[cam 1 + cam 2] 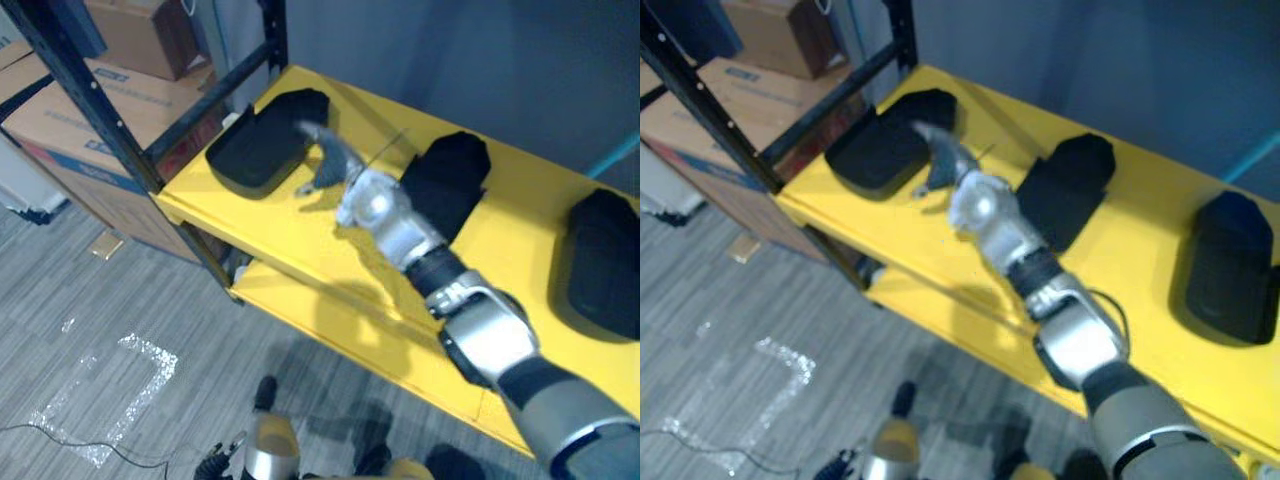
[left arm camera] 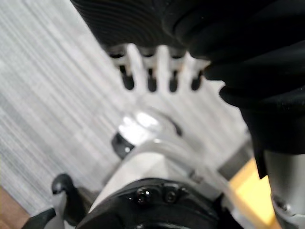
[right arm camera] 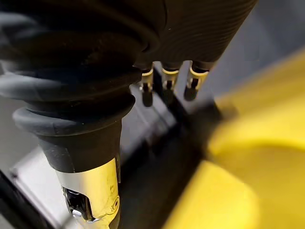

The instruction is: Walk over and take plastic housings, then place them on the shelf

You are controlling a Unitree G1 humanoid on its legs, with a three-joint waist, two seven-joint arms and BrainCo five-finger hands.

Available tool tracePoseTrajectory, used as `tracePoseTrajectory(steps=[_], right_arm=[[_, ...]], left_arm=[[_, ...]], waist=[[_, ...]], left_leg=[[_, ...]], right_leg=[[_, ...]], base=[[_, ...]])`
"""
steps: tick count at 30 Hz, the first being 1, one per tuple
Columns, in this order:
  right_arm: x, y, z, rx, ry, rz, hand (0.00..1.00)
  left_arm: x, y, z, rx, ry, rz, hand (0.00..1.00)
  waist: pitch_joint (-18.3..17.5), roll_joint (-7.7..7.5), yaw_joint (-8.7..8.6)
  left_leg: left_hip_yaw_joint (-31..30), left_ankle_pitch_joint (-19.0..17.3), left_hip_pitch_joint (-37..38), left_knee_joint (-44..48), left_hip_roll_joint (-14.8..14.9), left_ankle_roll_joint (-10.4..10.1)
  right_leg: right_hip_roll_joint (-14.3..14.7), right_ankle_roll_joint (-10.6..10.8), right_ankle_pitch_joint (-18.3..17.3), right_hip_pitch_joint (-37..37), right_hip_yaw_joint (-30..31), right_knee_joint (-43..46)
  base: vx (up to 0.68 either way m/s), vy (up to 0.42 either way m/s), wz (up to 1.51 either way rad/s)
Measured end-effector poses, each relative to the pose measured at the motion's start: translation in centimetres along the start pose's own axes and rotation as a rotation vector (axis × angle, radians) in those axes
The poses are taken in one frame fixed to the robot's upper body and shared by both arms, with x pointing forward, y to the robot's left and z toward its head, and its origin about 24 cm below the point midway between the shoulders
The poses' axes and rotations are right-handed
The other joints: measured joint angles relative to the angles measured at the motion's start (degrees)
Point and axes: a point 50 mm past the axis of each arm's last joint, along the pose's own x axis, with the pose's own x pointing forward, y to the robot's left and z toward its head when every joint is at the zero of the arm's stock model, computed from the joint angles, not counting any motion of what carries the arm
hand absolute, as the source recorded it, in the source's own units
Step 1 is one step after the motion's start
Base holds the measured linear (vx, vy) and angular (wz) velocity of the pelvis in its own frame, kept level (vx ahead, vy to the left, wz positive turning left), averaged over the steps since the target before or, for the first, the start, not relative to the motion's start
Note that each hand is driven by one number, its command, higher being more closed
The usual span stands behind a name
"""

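Observation:
Three black plastic housings lie on the yellow shelf (image 1: pixel 320 250): one at the left end (image 1: pixel 262 140), one in the middle (image 1: pixel 447 185), one at the right (image 1: pixel 603 262). My right arm reaches in from the lower right. Its hand (image 1: pixel 338 165) hovers just over the shelf between the left and middle housings, close to the left one's edge. In the right wrist view its fingers (image 3: pixel 167 78) are straight and hold nothing. My left hand (image 2: pixel 151 71) hangs over the grey floor with straight, empty fingers.
A black steel upright (image 1: pixel 95 100) and crossbar frame the shelf's left end. Cardboard boxes (image 1: pixel 70 125) stand on the floor behind it. A lower yellow shelf (image 1: pixel 340 320) sits beneath. A grey wall (image 1: pixel 480 60) backs the rack.

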Motion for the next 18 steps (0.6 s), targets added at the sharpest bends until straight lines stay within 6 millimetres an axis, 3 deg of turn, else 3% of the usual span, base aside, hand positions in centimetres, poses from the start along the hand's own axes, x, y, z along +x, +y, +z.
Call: tracePoseTrajectory(steps=[5, 8, 12, 18], right_arm=[[-0.5, -1.8, 2.3, 0.039, -0.129, -0.014, 0.00], [-1.5, -1.7, 2.5, 0.091, -0.197, -0.017, 0.00], [-4.1, 0.5, 2.7, 0.191, -0.354, 0.088, 0.00], [-6.5, 5.7, 7.8, 0.276, -0.625, 0.378, 0.00]], left_arm=[[-0.1, 0.5, 0.6, 0.080, -0.079, 0.031, 0.00], [-0.2, 0.0, 2.4, 0.153, -0.180, 0.021, 0.00], [-0.2, -1.0, 4.5, 0.204, -0.268, 0.001, 0.00], [-0.1, -2.7, 4.5, 0.216, -0.251, -0.044, 0.00]], waist=[[-0.64, -1.07, -1.84], [-1.23, -1.84, -3.04], [-3.47, -1.95, -4.42], [-7.21, -0.60, -4.91]], left_leg=[[1.84, 0.05, 1.58, -0.86, 0.30, -0.11], [2.72, 0.05, 1.67, -0.88, 0.44, -0.11], [4.88, 0.05, 2.31, -0.92, 0.35, -0.11], [5.97, 0.04, 3.08, -0.94, 1.20, -0.13]], right_leg=[[0.61, -0.08, 0.94, 0.58, 1.48, -1.48], [0.99, -0.12, 1.97, 0.56, 2.17, -2.71], [1.28, -0.09, 3.54, 0.69, 3.69, -4.78], [2.82, -0.50, 5.27, 2.24, 4.56, -7.89]], base=[[-0.02, -0.002, -0.16], [-0.03, -0.003, -0.14], [-0.01, 0.006, -0.21], [-0.02, -0.007, -0.11]])
